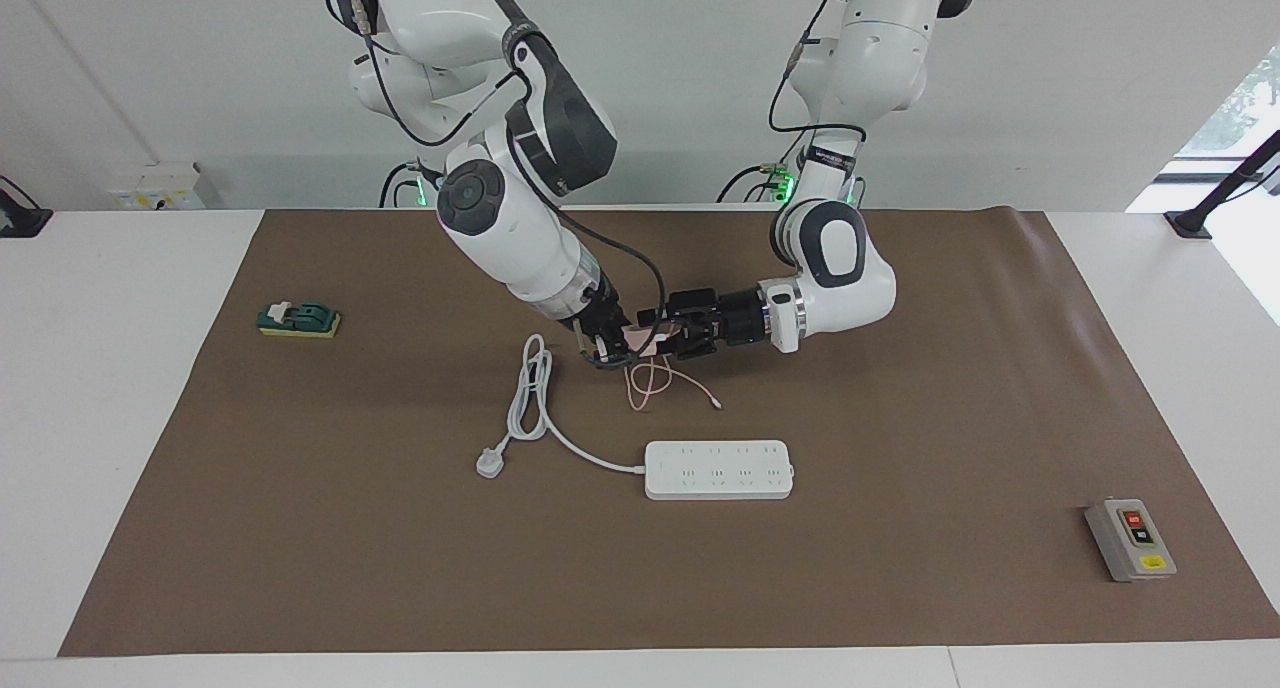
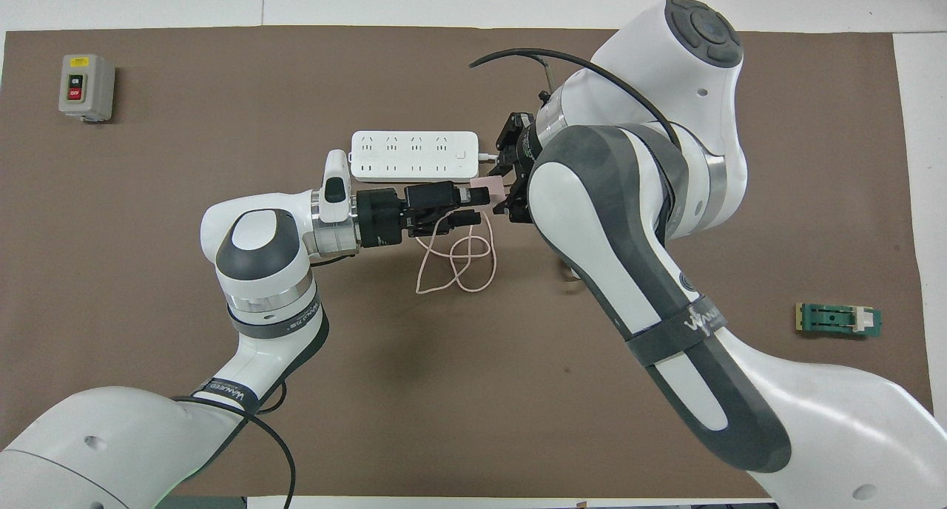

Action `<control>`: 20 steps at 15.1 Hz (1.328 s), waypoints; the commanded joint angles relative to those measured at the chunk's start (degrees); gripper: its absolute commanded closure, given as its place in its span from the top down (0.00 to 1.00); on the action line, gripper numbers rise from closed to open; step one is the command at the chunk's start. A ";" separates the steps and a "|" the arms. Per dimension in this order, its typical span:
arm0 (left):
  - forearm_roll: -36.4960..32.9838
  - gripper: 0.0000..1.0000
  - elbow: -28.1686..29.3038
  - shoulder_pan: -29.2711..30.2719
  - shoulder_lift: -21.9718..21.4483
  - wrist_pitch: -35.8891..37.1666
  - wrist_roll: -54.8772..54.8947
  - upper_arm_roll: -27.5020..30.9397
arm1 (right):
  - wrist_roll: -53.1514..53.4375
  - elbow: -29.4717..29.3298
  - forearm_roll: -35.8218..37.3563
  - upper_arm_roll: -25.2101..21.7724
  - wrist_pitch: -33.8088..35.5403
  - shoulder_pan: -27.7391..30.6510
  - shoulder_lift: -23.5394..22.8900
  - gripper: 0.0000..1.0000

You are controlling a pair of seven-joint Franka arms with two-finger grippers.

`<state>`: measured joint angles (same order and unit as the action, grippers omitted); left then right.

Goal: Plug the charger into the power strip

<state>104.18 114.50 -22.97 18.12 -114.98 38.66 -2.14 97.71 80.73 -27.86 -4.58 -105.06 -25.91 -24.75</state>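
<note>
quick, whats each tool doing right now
Left tool: open, at the charger.
Right tool: shut on the charger, above the mat.

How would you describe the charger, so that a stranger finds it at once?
Start at the brown mat. Over its middle the right gripper and left gripper meet; the charger is the small pale pink cube between them, its thin pink cable looping down.

Facing view: high, across table, toward robots. Overhead: steeply down, seemingly closer. Both share brown mat [image 1: 900,388].
</note>
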 commanded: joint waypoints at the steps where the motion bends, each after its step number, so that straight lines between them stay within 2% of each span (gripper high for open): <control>1: 1.46 1.00 0.11 -0.58 -0.81 -1.12 -0.96 0.29 | 1.78 -0.92 0.53 0.18 -0.68 0.07 -0.74 0.00; 16: 2.52 1.00 -0.59 -0.14 -0.45 -0.94 -0.52 0.64 | 1.78 -0.13 0.53 0.18 -1.73 -0.10 -0.65 0.00; 20: 2.43 1.00 -0.50 0.82 -0.10 1.68 -0.43 0.64 | 1.78 -0.13 0.09 0.18 -1.90 -0.02 -0.65 0.00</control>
<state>106.04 113.43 -22.90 18.14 -114.85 38.33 -1.64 97.72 80.82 -27.87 -4.56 -106.00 -25.95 -25.25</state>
